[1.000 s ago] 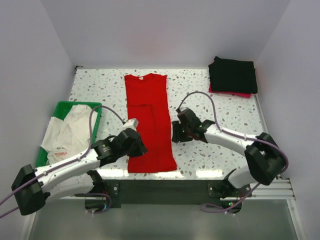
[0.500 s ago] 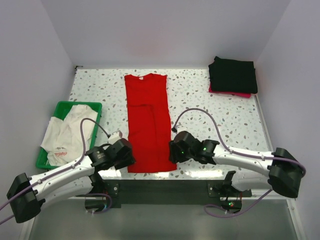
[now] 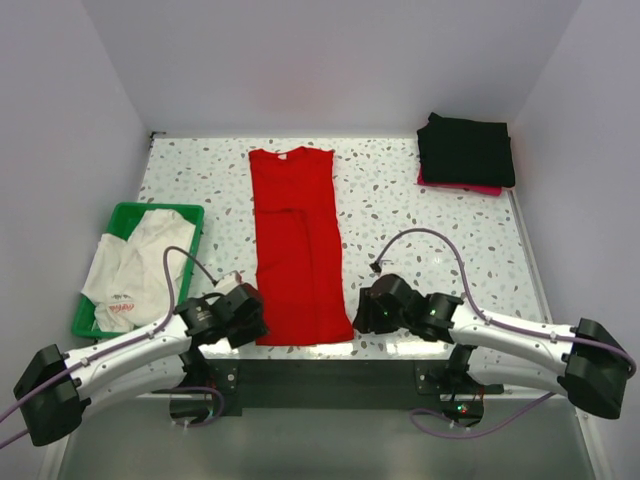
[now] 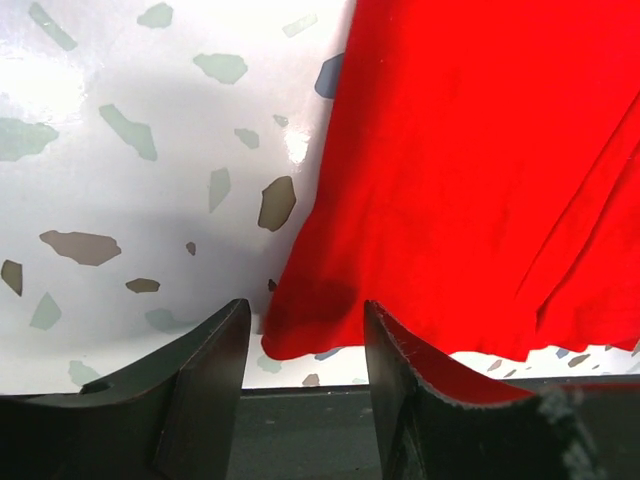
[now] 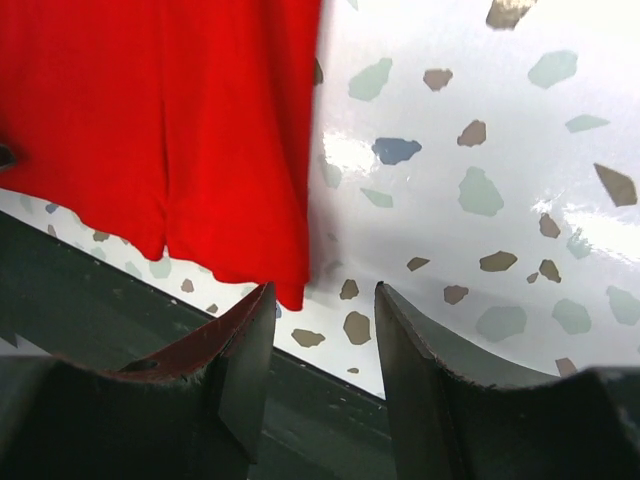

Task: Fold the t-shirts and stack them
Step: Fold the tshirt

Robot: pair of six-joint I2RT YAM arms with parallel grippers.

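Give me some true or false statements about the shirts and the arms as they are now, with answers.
1. The red t-shirt lies flat on the table. True.
2. The left gripper has its jaws shut on it. False: they stand open, its near corner seen between them.
3. The white t-shirt lies in the green basket. True.
4. The black folded shirts sit beside the basket. False: they sit at the table's far right corner.

Top camera overhead; wrist cameras close, downward; all share red shirt (image 3: pixel 297 250).

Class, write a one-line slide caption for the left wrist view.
Open left hand poised at the near corner of the red t-shirt on the speckled table.
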